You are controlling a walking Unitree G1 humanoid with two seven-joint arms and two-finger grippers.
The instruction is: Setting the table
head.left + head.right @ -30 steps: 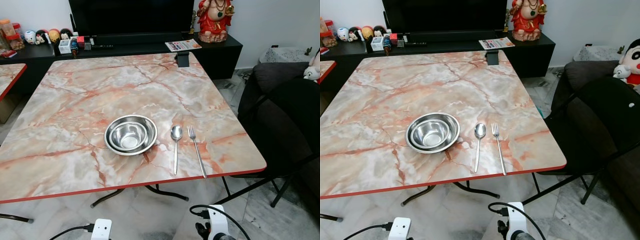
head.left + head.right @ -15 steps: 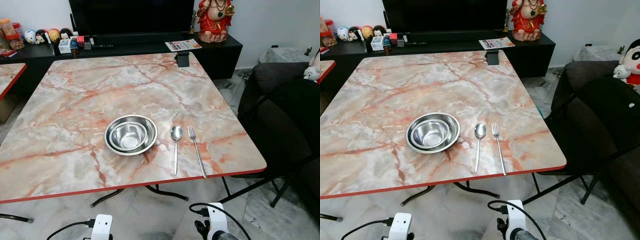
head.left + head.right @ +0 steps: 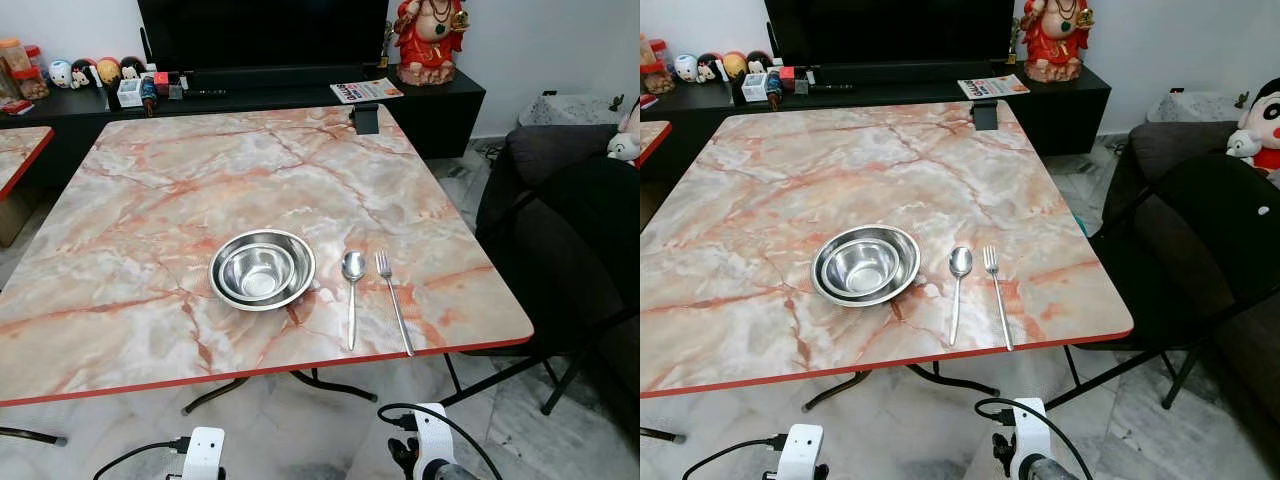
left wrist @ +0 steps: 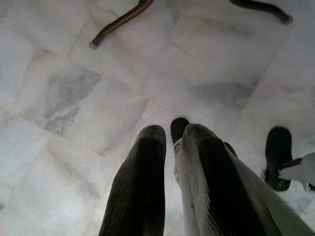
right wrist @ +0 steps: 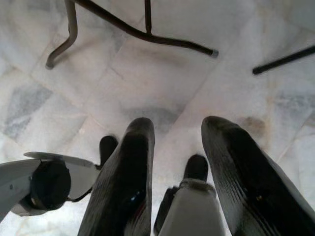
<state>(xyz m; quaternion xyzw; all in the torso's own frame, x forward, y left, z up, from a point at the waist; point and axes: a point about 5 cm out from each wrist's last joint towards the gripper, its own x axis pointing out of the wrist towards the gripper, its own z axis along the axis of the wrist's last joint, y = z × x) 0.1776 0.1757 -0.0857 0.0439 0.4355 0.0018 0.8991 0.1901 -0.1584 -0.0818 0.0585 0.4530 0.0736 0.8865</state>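
While the steel bowls [image 3: 262, 269], one nested in the other, sit near the table's [image 3: 150, 190] front edge, the spoon [image 3: 352, 290] lies just right of them and the fork [image 3: 394, 300] beside it. Both arms hang in front of the table: the left gripper [image 4: 170, 137] is nearly closed and empty, the right gripper [image 5: 178, 132] is parted and empty.

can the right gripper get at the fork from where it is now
Probably not yet: the right gripper hangs in front of the marble table, pointing at the floor. Nothing crowds the silver metal fork near the table's edge, so raising the arm should do it.
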